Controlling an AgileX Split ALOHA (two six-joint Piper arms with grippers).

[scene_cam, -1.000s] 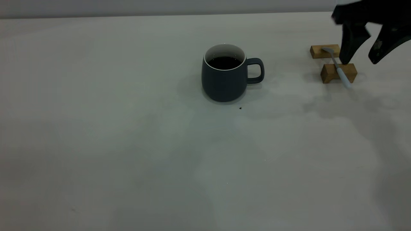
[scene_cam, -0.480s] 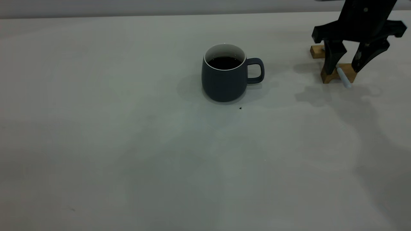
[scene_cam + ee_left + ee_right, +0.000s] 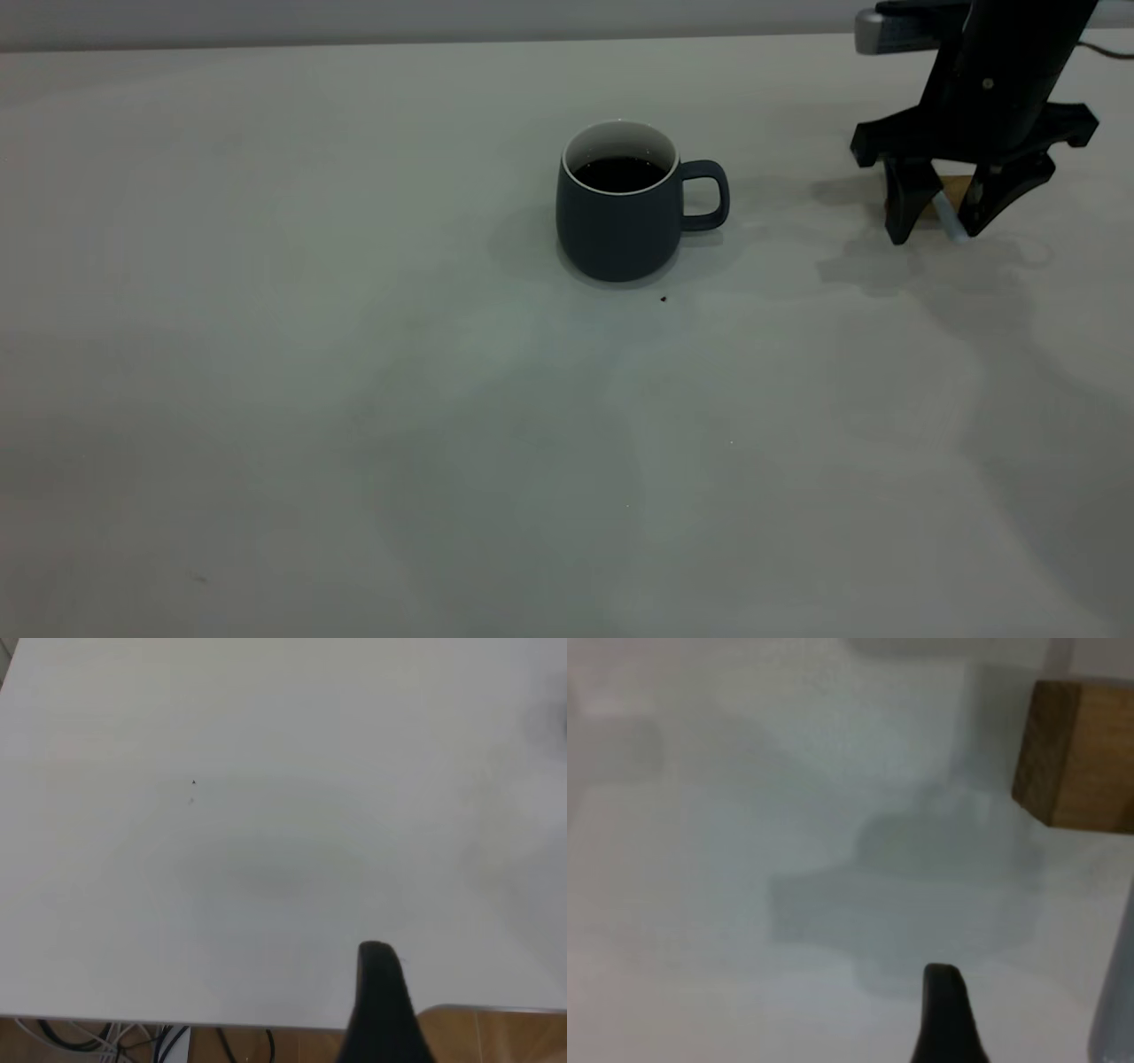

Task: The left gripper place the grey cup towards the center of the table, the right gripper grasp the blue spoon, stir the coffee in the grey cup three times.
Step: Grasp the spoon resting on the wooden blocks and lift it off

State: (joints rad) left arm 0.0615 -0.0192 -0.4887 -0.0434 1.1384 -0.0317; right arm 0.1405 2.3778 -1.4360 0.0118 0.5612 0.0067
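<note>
I have the right gripper (image 3: 939,232) down at the upper right of the exterior frame, its two fingers apart and straddling the blue spoon (image 3: 950,220). Only a short pale-blue stretch of the handle shows between the fingers, close to the right-hand one; I cannot tell whether either pad touches it. A bit of a tan wooden block (image 3: 953,189) shows behind the fingers, and in the right wrist view a wooden block (image 3: 1078,755) sits at the upper right with the spoon's pale handle (image 3: 1114,1005) along the right edge.

Compared with half a second ago, the gripper has dropped lower, so its tips now reach close to the table (image 3: 354,399), and it hides more of the blocks and the spoon. A second ago it was higher and further right, with the whole spoon lying across both blocks.

The grey cup (image 3: 620,221) stands upright just above frame centre, handle pointing right, white inside, with the coffee (image 3: 620,174) dark within. It has not moved.

The left gripper (image 3: 381,1010) shows only one dark finger over bare table in its wrist view; I cannot tell its state.
</note>
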